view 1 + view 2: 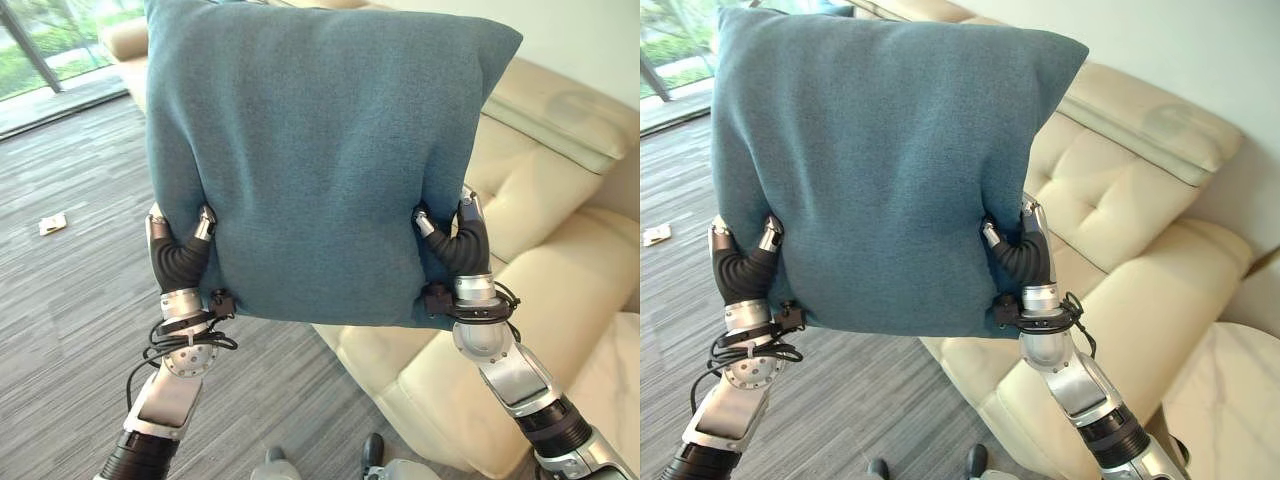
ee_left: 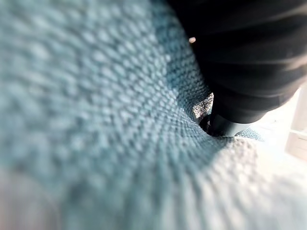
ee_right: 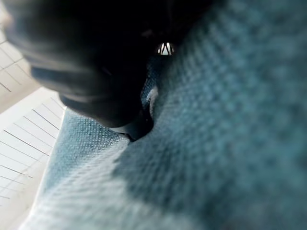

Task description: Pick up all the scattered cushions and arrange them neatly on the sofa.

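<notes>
Silver-grey arms, dark ribbed wrist covers, dark silver-tipped fingers [image 1: 207,224].

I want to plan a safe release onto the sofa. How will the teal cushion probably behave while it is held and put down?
The teal cushion is probably soft: its fabric dents where the left hand and right hand press in. It likely weighs little for its bulk, held high by the lower edges. It keeps its shape upright, so it should land on the sofa without flopping.
</notes>
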